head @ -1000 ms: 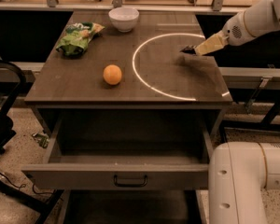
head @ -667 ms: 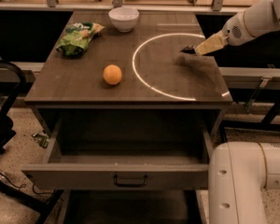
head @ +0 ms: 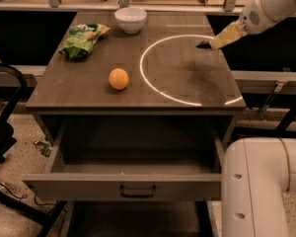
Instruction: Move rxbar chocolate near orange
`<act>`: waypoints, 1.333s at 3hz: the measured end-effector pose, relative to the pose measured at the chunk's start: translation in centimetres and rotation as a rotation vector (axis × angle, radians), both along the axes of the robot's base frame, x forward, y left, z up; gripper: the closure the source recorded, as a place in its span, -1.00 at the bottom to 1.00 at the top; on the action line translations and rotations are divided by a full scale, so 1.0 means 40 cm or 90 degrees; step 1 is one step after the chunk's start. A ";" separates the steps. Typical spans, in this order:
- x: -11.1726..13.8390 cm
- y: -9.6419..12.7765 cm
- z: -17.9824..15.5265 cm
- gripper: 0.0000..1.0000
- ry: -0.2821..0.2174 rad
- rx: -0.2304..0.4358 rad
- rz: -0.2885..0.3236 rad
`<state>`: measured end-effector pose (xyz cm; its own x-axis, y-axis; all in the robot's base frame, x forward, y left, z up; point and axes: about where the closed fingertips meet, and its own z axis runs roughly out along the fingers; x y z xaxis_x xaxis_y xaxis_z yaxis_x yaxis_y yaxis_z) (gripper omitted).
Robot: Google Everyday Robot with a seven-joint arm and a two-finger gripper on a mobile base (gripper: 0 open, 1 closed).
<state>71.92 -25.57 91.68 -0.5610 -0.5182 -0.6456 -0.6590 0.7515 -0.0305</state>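
Note:
The orange (head: 118, 78) lies on the left half of the wooden table (head: 89, 95). My gripper (head: 210, 43) reaches in from the right over the table's right side, above the white circle line. It is shut on the rxbar chocolate (head: 203, 45), a small dark bar that sticks out to the left of the pale fingers (head: 226, 35). The bar hangs a little above the tabletop, with its shadow below it. The bar is far to the right of the orange.
A green snack bag (head: 82, 38) lies at the back left and a white bowl (head: 130, 19) stands at the back middle. An open drawer (head: 138, 184) juts out below the table's front edge. Part of the robot's white arm (head: 264, 186) is at the bottom right.
My gripper has risen a little with the dark bar in it, lifting the bar off the tabletop. The orange, bag and bowl have not moved.

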 end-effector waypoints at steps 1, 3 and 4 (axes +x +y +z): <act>-0.027 -0.010 0.047 1.00 0.014 -0.027 -0.015; -0.127 0.018 0.242 1.00 0.006 -0.095 -0.091; -0.152 0.039 0.303 1.00 -0.002 -0.113 -0.114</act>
